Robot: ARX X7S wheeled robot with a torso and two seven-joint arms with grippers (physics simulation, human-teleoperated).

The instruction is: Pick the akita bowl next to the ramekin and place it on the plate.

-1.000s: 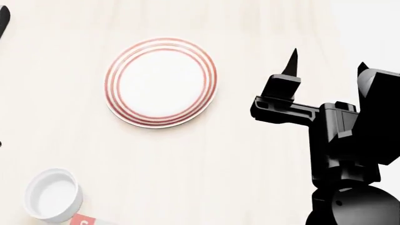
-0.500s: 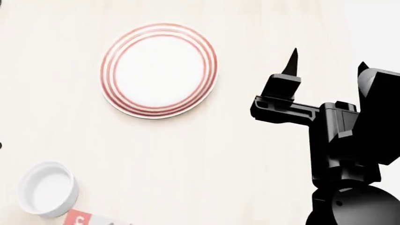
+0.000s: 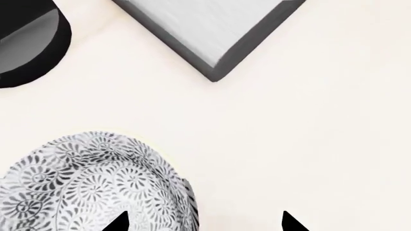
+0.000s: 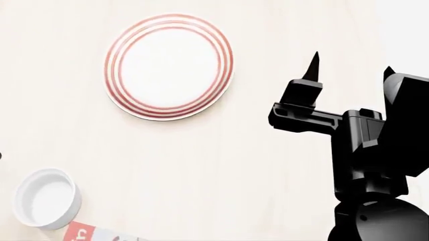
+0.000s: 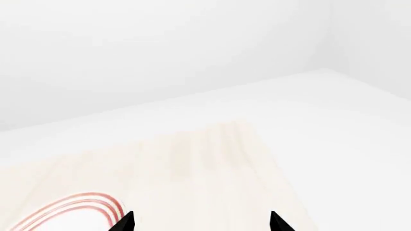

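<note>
Both plate and ramekin shifted, view moved.

The plate is showing white with thin red rings around its edge. The ramekin is looking plain white. The bowl is wearing small black and white wavy flecks. The table is showing pale cream wood. The right gripper is looking black. A small box at seven o'clock is showing red and white.
</note>
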